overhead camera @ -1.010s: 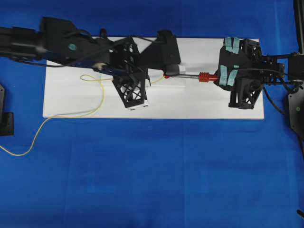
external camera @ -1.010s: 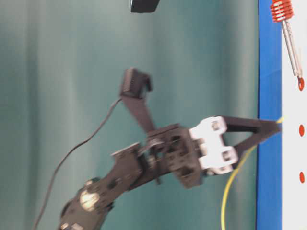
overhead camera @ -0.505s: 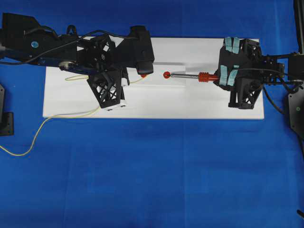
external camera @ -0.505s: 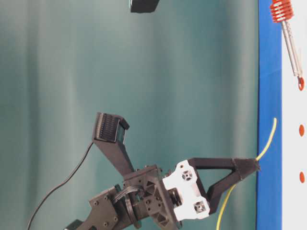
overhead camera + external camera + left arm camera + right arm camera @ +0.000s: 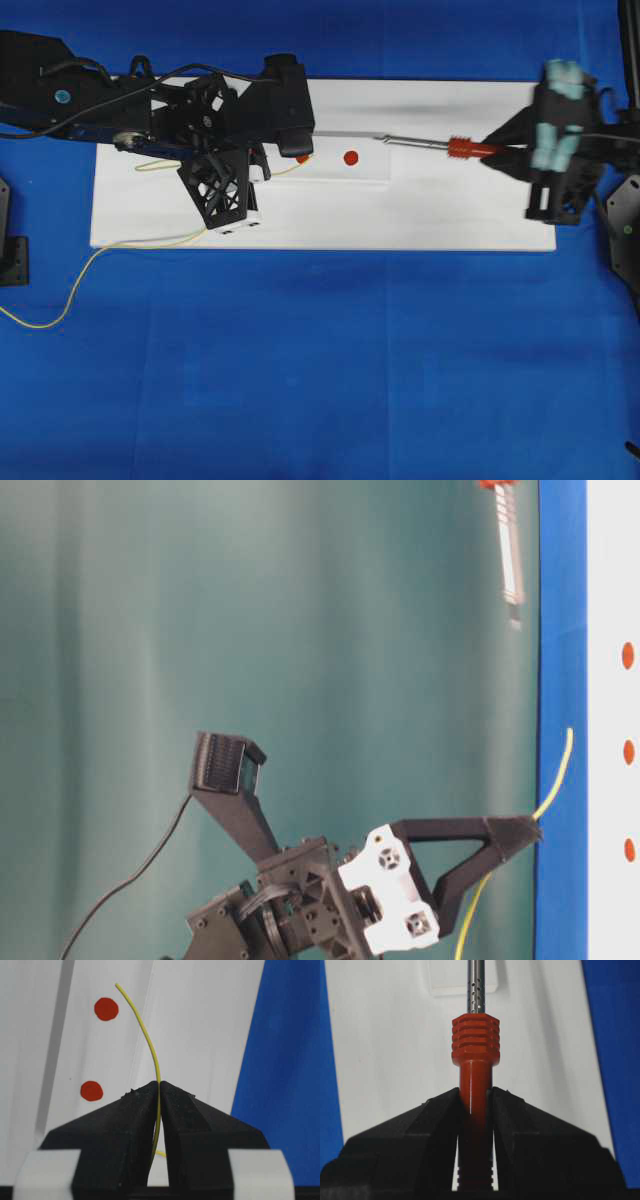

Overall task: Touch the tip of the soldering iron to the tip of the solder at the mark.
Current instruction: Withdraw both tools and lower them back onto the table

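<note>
The left gripper (image 5: 159, 1091) pinches the thin yellow solder (image 5: 145, 1030), curving up; the right gripper (image 5: 476, 1097) clamps the soldering iron (image 5: 475, 1040), its tip probably blurred

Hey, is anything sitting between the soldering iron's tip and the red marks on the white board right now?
Nothing visible does. The soldering iron, clamped in the right hand, points along bare white board toward the red marks. The solder in the left hand curves beside the marks, not across that path.
</note>
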